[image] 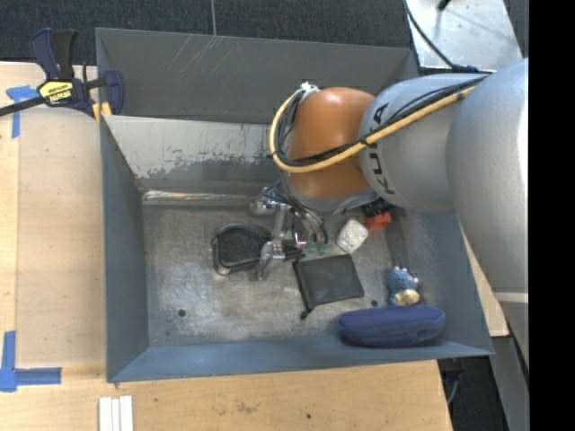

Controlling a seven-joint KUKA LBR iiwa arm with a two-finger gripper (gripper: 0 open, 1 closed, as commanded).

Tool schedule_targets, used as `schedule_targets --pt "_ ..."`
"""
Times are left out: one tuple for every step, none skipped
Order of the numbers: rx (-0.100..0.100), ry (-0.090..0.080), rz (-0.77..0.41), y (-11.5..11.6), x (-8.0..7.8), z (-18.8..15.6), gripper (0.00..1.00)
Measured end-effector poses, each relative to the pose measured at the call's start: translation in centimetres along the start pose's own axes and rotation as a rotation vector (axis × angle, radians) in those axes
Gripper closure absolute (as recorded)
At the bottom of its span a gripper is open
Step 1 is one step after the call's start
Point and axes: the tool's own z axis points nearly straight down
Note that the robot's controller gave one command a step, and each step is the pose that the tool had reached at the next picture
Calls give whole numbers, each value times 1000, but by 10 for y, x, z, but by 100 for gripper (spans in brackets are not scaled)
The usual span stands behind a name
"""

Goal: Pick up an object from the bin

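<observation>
Nearest, a blue pouch (391, 324) is lying along the front wall of the bin (269, 353), with a small blue-and-yellow figure (404, 285) just behind it and a flat black square (330, 279) sitting to their left. Beyond the square, the gripper (277, 245) is hanging low at the right edge of a dark oval thing (238, 245) on the bin floor, left of middle. I cannot tell whether the gripper is open or closed, nor whether it is touching the oval. The oval is looking light, with a paler rim that is probably stiffer than its dark middle. Pinching across that rim at the near right end is seeming the safest hold. Farther back, a white lump (352, 234) and a red piece (377, 215) are peeking out, half hidden under the orange cover (328, 146).
</observation>
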Motion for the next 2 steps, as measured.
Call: schedule_targets --pt "0 4 1 0 0 -2 100" --pt "1 -2 -10 -8 -9 -136 100"
